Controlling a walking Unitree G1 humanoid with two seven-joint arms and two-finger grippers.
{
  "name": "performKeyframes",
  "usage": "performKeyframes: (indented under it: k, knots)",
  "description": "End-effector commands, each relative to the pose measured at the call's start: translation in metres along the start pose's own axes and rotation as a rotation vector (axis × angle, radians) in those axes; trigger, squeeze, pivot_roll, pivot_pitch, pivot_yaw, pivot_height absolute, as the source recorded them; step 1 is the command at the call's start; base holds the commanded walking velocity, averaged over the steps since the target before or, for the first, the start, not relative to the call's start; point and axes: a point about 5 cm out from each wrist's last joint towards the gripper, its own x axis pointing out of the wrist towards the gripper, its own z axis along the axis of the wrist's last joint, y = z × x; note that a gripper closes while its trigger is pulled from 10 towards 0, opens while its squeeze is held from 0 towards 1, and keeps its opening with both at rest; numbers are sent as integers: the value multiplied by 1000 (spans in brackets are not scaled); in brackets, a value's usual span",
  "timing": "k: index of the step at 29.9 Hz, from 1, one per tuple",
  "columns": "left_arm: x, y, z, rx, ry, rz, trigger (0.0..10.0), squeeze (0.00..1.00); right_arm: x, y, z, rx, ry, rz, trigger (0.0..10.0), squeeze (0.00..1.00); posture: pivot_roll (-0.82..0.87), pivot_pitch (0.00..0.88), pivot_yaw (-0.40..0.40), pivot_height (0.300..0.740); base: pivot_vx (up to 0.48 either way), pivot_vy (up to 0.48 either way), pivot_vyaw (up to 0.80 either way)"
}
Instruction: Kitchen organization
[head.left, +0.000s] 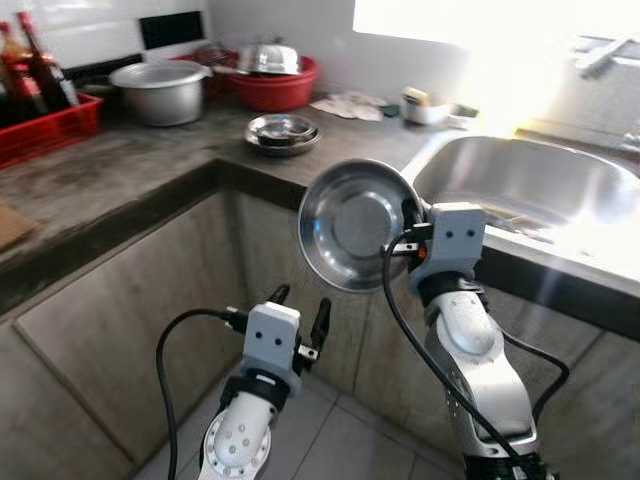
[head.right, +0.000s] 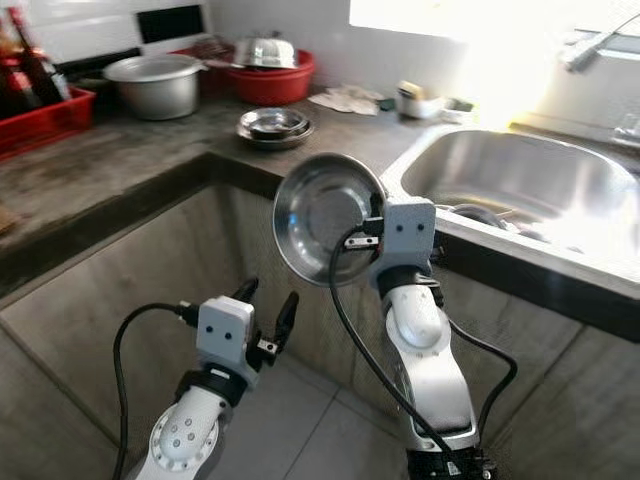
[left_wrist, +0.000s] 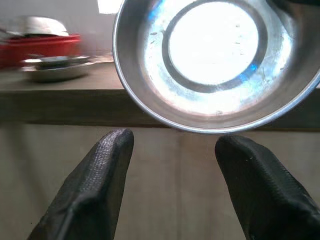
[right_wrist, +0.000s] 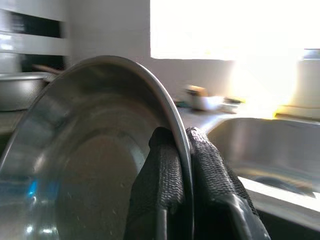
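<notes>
A shiny steel bowl (head.left: 350, 222) is held on edge in front of the counter, its hollow facing me. My right gripper (head.left: 412, 228) is shut on its right rim; the right wrist view shows both fingers (right_wrist: 165, 180) pinching the rim of the steel bowl (right_wrist: 85, 150). Lower down, my left gripper (head.left: 298, 318) hangs open in front of the cabinet, below the bowl, with nothing between its fingers (left_wrist: 95, 190). A stack of small steel dishes (head.left: 283, 131) rests on the counter behind.
A steel sink (head.left: 530, 185) is set in the grey counter (head.left: 120, 170) at the right. At the back stand a metal pot (head.left: 160, 90), a red basin (head.left: 285, 88) with a lid, and a red crate (head.left: 50, 125) of bottles. Tiled floor (head.left: 330, 430) lies below.
</notes>
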Motion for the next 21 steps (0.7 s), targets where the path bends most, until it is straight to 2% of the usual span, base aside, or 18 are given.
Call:
performKeyframes:
  k: [1, 5, 9, 13, 19, 21]
  knots:
    - [0, -4, 2, -3, -4, -18, 10000, 0, 0, -5, 5, -2, -20, -26, 10000, 0, 14, 40, -12, 740, 0, 465, -800]
    - [1, -4, 2, -3, -2, -22, 10000, 0, 0, -5, 5, -1, -19, -30, 10000, 0, 15, 42, -11, 740, 0, 467, -791]
    - [1, -3, 2, -3, -7, -21, 10000, 0, 0, -5, 5, -2, -19, -33, 10000, 0, 15, 42, -10, 740, 0, 0, -788]
    - [1, -4, 1, 31, 1, -37, 10000, 0, 0, -6, 4, -2, -19, -35, 10000, 0, 17, 39, -11, 740, 0, 0, -781]
    - [0, -4, 0, 10, 9, -35, 10000, 0, 1, -5, 5, -4, -23, -35, 10000, 0, 16, 37, -10, 740, 226, -333, -781]
    - [0, -3, 0, 6, 10, -25, 10000, 0, 1, -5, 5, -6, -29, -35, 10000, 0, 16, 37, -10, 740, 0, 0, 0]
